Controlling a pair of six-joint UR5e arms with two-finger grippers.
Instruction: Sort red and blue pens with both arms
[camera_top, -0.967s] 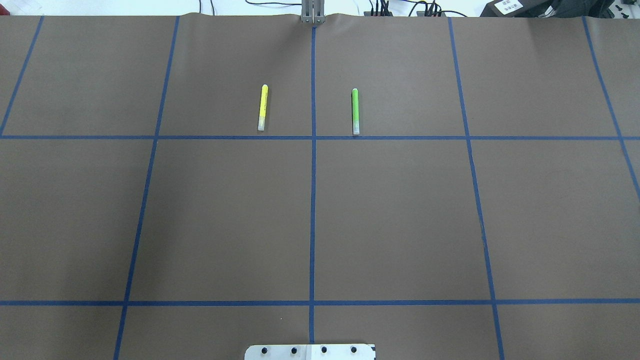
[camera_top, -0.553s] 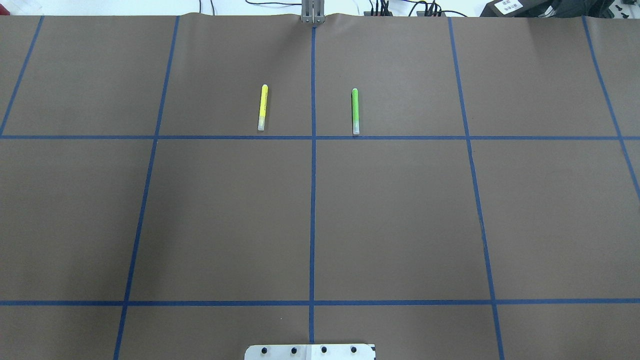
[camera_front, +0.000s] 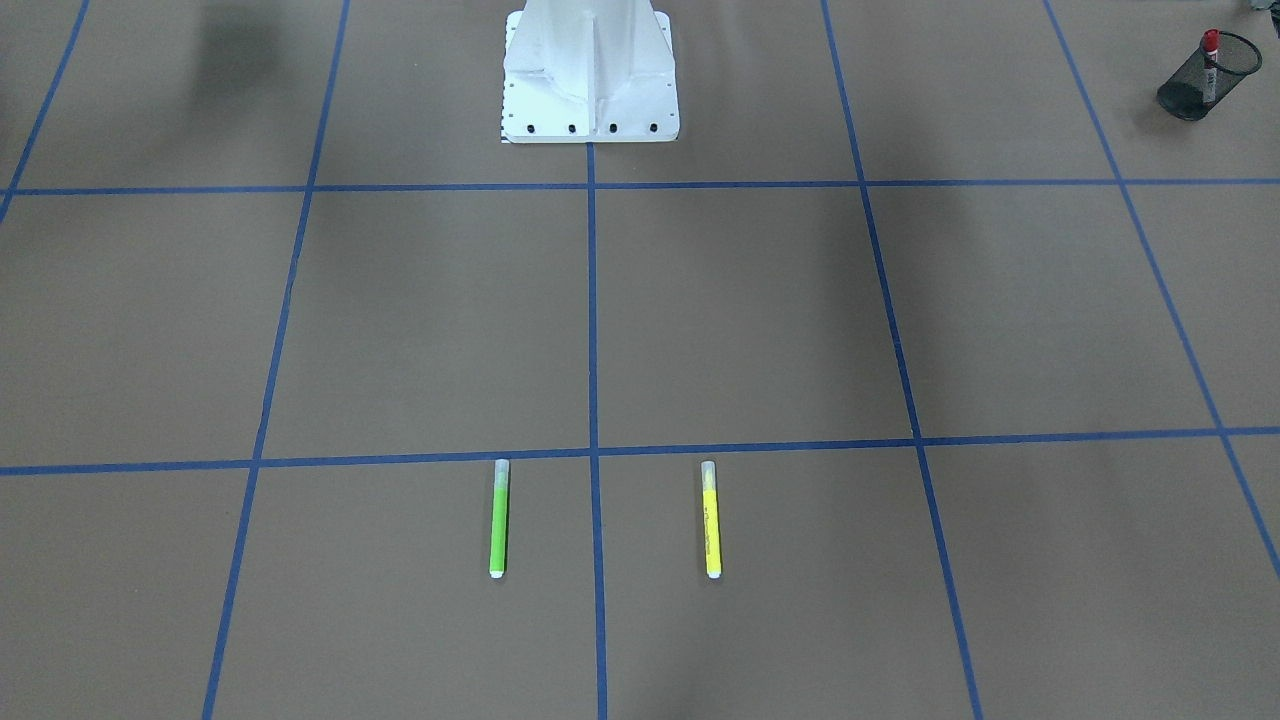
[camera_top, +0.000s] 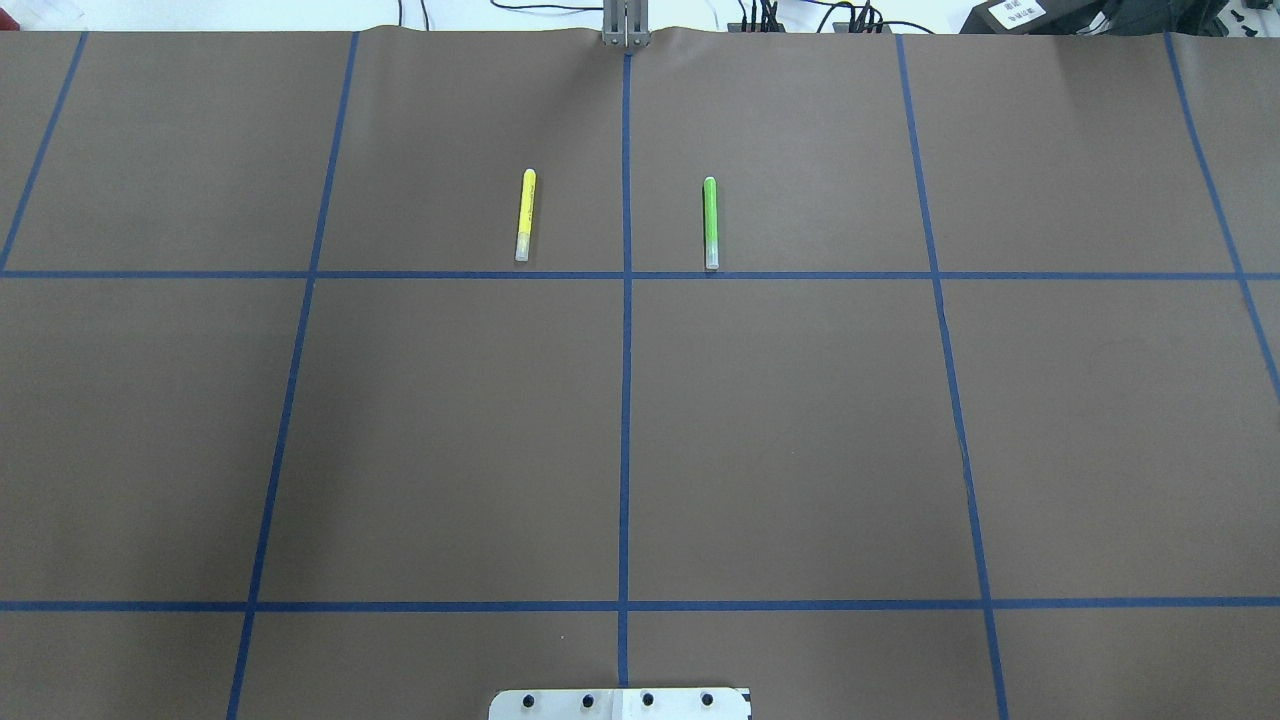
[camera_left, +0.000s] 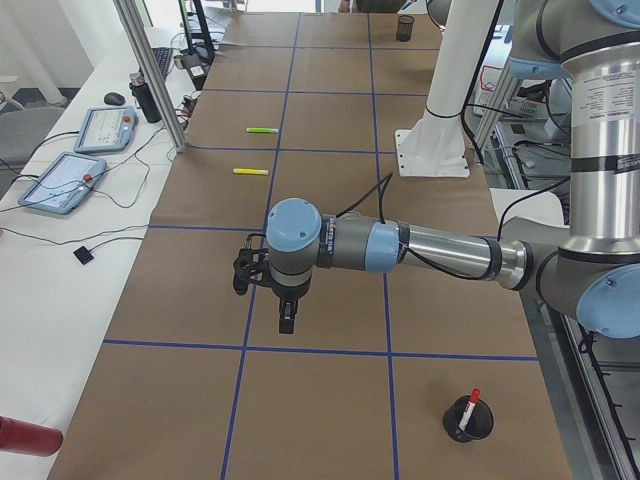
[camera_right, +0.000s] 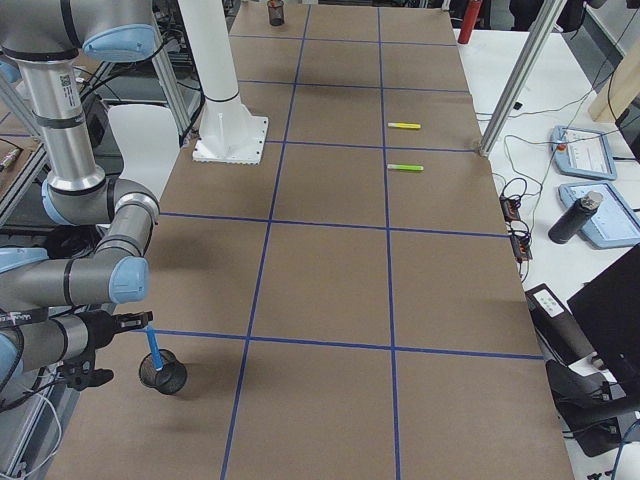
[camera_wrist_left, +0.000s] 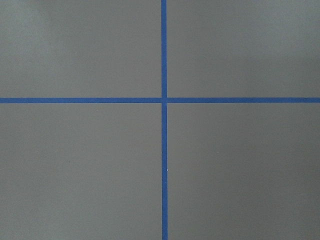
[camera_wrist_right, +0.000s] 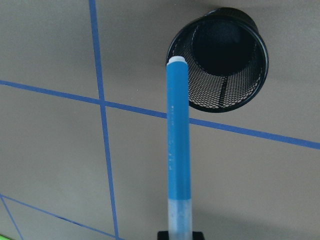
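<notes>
Blue pen (camera_wrist_right: 178, 150), seemingly light, stiff and slick, is pinched by its cap in the right hand (camera_wrist_right: 178, 234); left hand (camera_left: 286, 322): empty.

Marker (camera_front: 1210, 70) in cup (camera_front: 1185, 100) on table (camera_front: 760, 320) (robot's left end)

Left arm (camera_left: 430, 250) level, left hand (camera_left: 285, 318) pointing down, right hand (camera_right: 136, 322) gripping blue highlighter (camera_wrist_right: 178, 150)

Brown paper (camera_wrist_left: 240, 170) — two blue tape lines (camera_wrist_left: 164, 100) crossing near centre.
</notes>
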